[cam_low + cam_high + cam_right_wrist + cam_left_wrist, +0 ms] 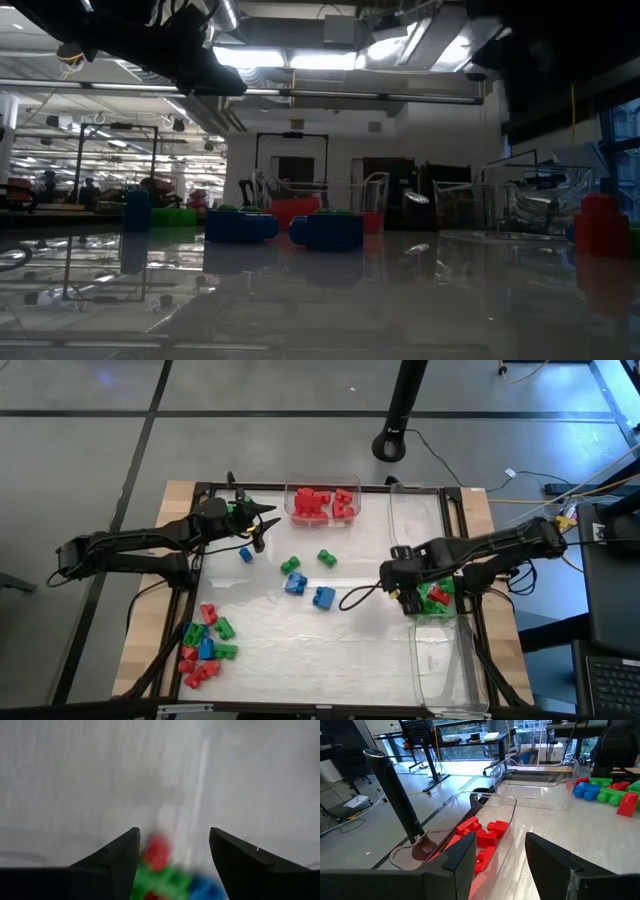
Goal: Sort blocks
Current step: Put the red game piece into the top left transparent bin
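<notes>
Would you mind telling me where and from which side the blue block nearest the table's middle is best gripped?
Probably from straight above, with the fingers across its two shorter sides. The blue block lies flat on the table, apart from the other blue block beside it, so both sides look free. The right gripper, open and empty, is closest; the left gripper waits near the red bin.

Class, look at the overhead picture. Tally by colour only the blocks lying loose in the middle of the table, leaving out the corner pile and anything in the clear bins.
Blue blocks: 3
Green blocks: 2
Total: 5
</notes>
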Robot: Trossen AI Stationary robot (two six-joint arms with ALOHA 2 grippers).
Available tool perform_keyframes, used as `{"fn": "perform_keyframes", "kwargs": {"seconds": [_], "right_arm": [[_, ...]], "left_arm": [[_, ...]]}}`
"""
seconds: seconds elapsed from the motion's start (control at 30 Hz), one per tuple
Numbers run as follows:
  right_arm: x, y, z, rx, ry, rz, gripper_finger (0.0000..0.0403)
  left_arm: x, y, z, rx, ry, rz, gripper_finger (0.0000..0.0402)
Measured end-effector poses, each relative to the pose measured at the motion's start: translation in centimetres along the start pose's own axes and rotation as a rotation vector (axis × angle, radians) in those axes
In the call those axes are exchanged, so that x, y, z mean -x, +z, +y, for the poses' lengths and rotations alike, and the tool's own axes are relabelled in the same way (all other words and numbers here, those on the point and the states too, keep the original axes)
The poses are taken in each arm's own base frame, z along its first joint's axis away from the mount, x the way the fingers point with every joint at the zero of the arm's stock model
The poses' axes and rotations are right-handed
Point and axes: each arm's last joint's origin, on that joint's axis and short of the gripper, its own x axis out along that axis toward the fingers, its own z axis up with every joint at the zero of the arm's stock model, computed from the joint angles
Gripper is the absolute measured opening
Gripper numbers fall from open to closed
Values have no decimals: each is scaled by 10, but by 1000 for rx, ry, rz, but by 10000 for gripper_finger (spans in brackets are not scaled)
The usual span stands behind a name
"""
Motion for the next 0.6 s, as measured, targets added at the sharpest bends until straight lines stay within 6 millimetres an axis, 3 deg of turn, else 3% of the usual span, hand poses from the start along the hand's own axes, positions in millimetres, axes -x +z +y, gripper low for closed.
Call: {"fn": "perform_keyframes", "kwargs": {"seconds": [0.33, 0.6], "right_arm": [[-47, -32, 0, -145, 37, 215, 239], [-69, -40, 0, -172, 50, 207, 239]], "left_arm": [[0, 0, 0, -12, 0, 0, 159], [0, 0, 0, -14, 0, 0, 159]]}}
